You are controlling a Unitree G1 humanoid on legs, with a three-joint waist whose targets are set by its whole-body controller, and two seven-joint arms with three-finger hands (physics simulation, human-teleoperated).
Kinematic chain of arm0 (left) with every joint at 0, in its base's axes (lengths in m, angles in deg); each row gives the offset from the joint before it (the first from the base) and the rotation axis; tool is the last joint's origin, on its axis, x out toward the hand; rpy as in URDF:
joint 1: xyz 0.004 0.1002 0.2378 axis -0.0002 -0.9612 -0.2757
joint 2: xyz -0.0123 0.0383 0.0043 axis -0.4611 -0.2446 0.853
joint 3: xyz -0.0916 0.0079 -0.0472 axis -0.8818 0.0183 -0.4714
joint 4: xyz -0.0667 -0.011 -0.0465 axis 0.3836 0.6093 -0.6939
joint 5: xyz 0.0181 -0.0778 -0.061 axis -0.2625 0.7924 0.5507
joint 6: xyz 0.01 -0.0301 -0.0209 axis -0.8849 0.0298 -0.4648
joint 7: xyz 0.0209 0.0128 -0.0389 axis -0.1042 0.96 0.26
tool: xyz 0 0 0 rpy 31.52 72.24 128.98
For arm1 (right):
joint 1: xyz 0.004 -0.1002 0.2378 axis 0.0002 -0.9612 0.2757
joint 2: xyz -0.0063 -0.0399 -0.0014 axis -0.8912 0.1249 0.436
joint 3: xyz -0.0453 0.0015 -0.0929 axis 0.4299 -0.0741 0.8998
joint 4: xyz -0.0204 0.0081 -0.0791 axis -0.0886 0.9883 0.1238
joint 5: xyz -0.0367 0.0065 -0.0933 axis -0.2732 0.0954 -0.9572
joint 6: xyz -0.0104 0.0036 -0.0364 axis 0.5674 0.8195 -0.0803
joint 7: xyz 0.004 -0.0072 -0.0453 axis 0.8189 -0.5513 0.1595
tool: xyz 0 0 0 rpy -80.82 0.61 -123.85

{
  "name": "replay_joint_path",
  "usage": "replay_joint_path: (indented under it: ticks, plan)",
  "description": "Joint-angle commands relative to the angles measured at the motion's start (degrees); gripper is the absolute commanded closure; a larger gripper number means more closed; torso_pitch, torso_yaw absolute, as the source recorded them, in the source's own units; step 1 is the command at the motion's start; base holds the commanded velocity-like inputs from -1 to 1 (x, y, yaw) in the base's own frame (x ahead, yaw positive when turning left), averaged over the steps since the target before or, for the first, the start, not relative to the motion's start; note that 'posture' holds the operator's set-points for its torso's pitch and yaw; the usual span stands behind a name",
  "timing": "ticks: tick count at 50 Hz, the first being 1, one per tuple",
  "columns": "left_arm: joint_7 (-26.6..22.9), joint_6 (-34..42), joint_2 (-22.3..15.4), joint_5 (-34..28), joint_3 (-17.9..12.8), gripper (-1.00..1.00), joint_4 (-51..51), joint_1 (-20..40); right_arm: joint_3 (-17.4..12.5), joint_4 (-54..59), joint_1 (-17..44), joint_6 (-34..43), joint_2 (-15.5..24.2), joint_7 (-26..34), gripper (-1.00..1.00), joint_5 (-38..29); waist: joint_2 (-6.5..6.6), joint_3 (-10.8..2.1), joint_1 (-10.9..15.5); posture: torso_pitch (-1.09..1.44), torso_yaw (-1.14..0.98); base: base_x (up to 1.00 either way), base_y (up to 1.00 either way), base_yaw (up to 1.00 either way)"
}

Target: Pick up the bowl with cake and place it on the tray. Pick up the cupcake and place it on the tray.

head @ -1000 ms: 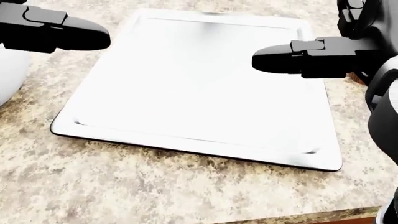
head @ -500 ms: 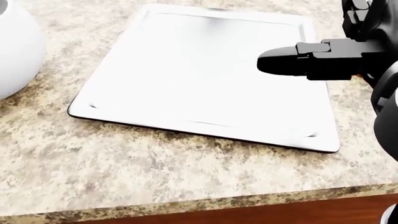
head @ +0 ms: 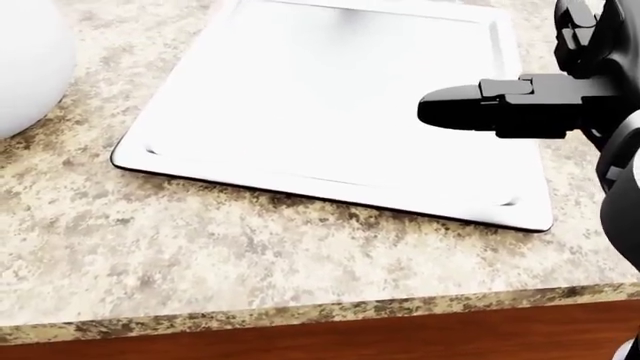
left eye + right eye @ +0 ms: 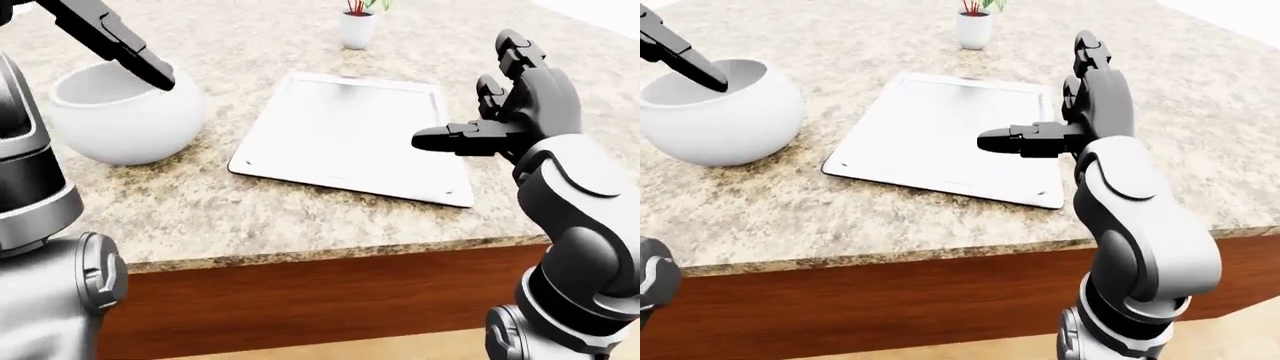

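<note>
Nearest, over the tray's (image 4: 340, 135) right edge, the right hand (image 4: 510, 112) hovers with fingers spread, grasping nothing. On the granite counter (image 4: 260, 217) left of the tray sits the white bowl (image 4: 125, 116); a left hand (image 4: 120, 45) finger reaches over its rim, grip unclear. Farthest stands a small vase (image 4: 357, 28).
</note>
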Motion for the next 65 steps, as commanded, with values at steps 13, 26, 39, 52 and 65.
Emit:
replay_joint_path:
  ticks: [13, 26, 39, 52, 65]
  plan:
    - [-5.01, -4.0, -2.01, 1.16, -3.26, -1.0, -8.72, -8.46, -0.33, -1.79, 0.75, -1.69, -0.03, 0.24, -1.0, -0.73, 0.45, -1.78, -0.12, 0.0, 0.0, 0.0, 0.0, 0.0]
    - [0.02, -12.07, -2.88, 2.42, -5.21, -1.0, -7.89, -17.73, 0.11, -1.7, -0.84, -3.21, -0.65, 0.42, -1.0, -1.33, 0.92, -2.05, -0.24, 0.0, 0.0, 0.0, 0.0, 0.0]
    - [-0.45, -18.92, -7.7, 2.74, -6.43, -1.0, 0.2, -17.13, 0.26, -1.58, 0.71, -1.97, -0.37, 0.67, -1.0, -1.92, 1.14, -1.98, -0.35, 0.0, 0.0, 0.0, 0.0, 0.0]
    - [2.87, -23.63, -7.62, 1.64, -7.29, -1.0, 3.74, -22.21, 0.39, -2.51, -1.81, -3.31, -1.48, 1.05, -1.0, -2.67, 1.57, -2.26, -0.37, 0.0, 0.0, 0.0, 0.0, 0.0]
    - [2.63, -27.59, -8.58, 2.46, -9.17, -1.0, 3.27, -28.68, 0.53, -2.24, -2.17, -3.79, -1.6, 1.21, -1.0, -3.07, 1.67, -2.39, -0.39, 0.0, 0.0, 0.0, 0.0, 0.0]
